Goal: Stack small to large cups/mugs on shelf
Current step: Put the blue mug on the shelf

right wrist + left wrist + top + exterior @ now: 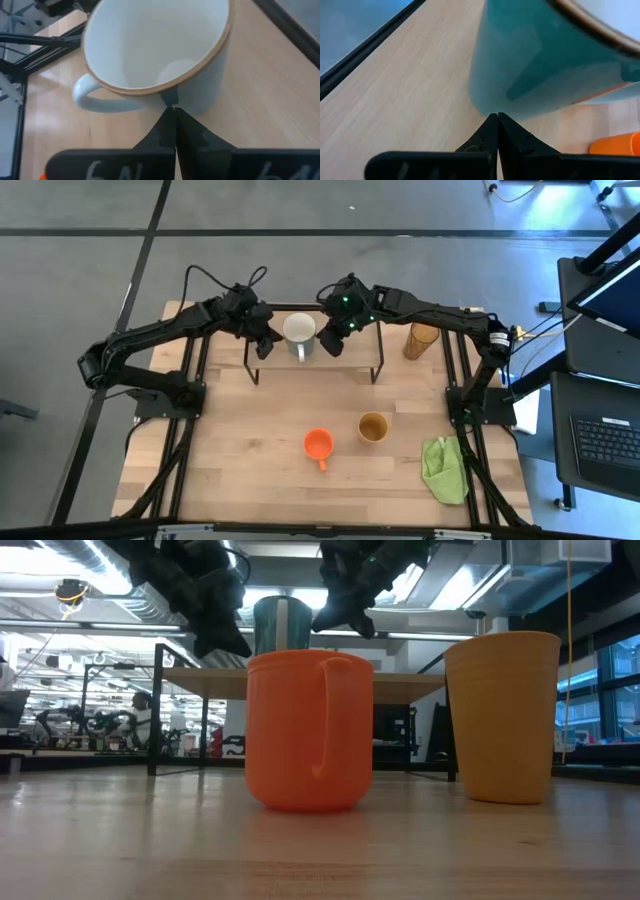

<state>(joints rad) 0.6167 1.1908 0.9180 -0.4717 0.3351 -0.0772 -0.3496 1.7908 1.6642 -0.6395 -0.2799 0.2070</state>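
The white mug (299, 332), pale blue-green outside, stands upright on the wooden shelf (360, 345) at the table's far side. My left gripper (265, 342) is shut just left of it, its tips pointing at the mug's lower wall (520, 75). My right gripper (332, 342) is shut at the mug's right side, by the rim. The orange mug (318, 445) and the tan cup (373, 427) stand on the table near the front. The amber tumbler (421, 340) stands on the table right of the shelf. My left gripper points slanting down from the table's left at the foot of the mug's wall (495, 107); I cannot tell whether its shut tips touch it. My right gripper's shut fingertips (172, 112) meet the mug's outer wall just under the rim (172, 97), slanting down from the table's right. The mug stands upright on the shelf board.
A green cloth (445, 470) lies at the table's near right corner. The shelf's black wire legs (380, 370) stand on the table. Bare shelf board lies right of the white mug. In the low view the orange mug (310, 730) and tan cup (503, 715) fill the foreground.
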